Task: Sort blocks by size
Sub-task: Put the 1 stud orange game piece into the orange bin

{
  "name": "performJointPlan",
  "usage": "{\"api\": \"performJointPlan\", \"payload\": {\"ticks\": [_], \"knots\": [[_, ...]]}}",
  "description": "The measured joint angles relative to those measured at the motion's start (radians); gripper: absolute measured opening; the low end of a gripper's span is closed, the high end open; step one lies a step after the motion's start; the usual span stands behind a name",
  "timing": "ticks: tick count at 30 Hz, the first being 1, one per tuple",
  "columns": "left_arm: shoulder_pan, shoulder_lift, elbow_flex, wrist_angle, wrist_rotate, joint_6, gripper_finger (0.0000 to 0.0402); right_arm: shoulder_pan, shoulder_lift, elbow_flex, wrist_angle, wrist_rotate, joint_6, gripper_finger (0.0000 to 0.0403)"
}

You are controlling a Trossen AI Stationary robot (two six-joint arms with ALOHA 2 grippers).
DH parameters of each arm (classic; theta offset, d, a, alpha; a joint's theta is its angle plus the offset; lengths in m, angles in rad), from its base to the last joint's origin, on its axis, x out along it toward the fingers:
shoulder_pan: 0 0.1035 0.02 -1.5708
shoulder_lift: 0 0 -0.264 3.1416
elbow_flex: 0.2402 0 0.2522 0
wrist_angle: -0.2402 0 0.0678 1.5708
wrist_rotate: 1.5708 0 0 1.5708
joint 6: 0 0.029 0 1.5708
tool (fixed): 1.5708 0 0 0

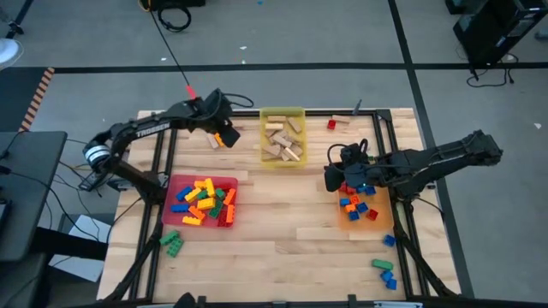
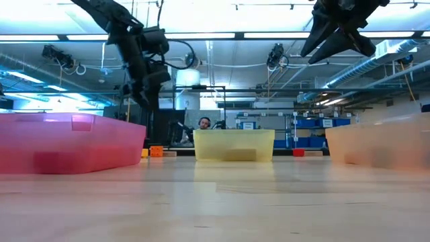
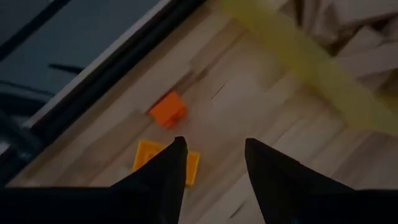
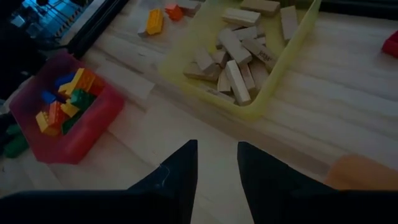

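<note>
Left gripper [image 3: 214, 163]: hovering, fingers apart, over orange bricks [image 3: 168, 110] beside the yellow tray [image 1: 282, 115] holding wooden blocks [image 4: 239, 46]. Right gripper [image 4: 216, 163]: hanging, fingers apart and empty, above the orange tray [image 1: 383, 224].

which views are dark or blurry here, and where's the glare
Left wrist view: dim and soft, the yellow tray edge smeared, the left hand in silhouette. Right wrist view: dark at the bottom around the right hand. Low view: ceiling lights glare, red tray out of focus. High view: evenly lit.
</note>
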Motion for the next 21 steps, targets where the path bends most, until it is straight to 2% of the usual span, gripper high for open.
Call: {"api": "performJointPlan", "payload": {"ticks": [5,11,17,21], "knots": [[0.008,0.031,0.014,-0.041,-0.006,-0.028,0.0196,-0.02,0.0,0.0,0.0,-0.043,-0.017,0.0128],[0.007,0.068,0.014,-0.04,-0.005,-0.035,0.025,-0.033,0.0,0.0,0.0,-0.082,-0.028,0.0128],[0.007,0.077,0.014,0.015,-0.007,-0.032,0.0312,-0.033,0.0,0.0,0.0,-0.082,-0.028,0.0128],[0.011,0.098,0.015,0.079,-0.023,0.023,0.0335,-0.033,0.0,0.0,0.0,-0.082,-0.032,0.0128]]}}
